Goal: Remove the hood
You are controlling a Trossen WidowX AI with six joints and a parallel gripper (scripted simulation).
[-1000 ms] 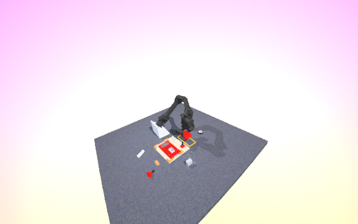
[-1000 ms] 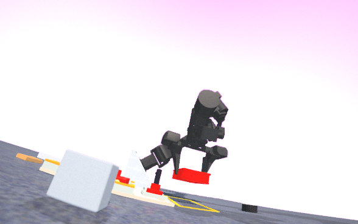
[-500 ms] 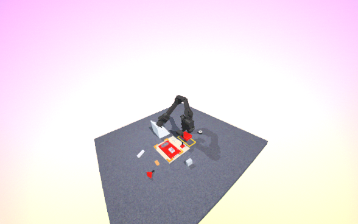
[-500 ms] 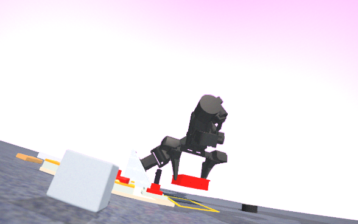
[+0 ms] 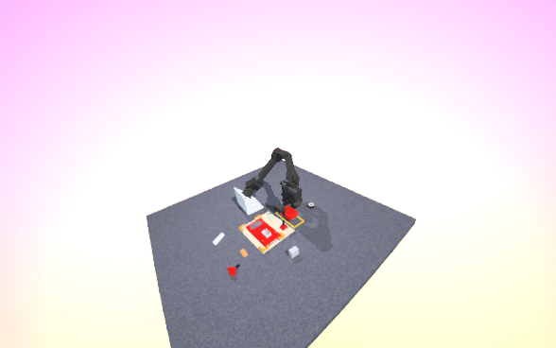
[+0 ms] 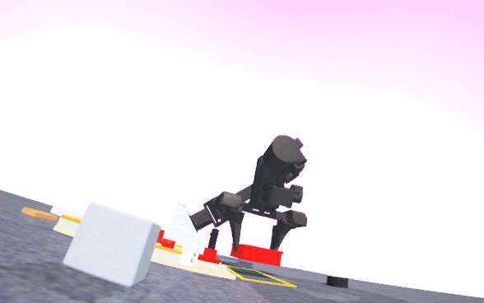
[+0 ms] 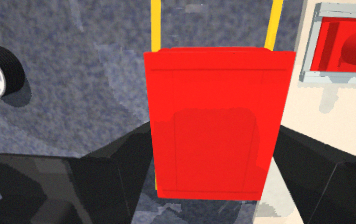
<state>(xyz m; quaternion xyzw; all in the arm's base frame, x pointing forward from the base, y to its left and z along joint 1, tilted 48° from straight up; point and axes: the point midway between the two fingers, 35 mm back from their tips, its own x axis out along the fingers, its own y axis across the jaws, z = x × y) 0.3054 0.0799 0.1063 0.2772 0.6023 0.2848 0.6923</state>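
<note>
The hood [image 5: 290, 214] [image 6: 259, 256] [image 7: 215, 90] is a red rectangular piece, roughly level. My gripper [image 6: 254, 249] [image 7: 211, 128] is shut on it, one finger at each side. The hood hangs low above the marked area, with a small gap under it in the exterior view. The marked area is a yellow outline [image 5: 299, 224] [image 6: 267, 283] [image 7: 156, 25]. In the wrist view the hood covers part of it and its two side lines run on beyond. The red toy car [image 5: 271, 237] is on a beige board [image 5: 289, 233] beside the area.
A red piece with a black post [image 5: 283, 227] [image 6: 209, 257] stands on the board's near corner. A black wheel [image 5: 310, 205] [image 6: 337, 282] [image 7: 7, 75] lies beyond the area. A white block [image 5: 293, 252] [image 6: 111, 243] and a white wedge [image 5: 248, 203] [image 6: 181, 230] stand apart.
</note>
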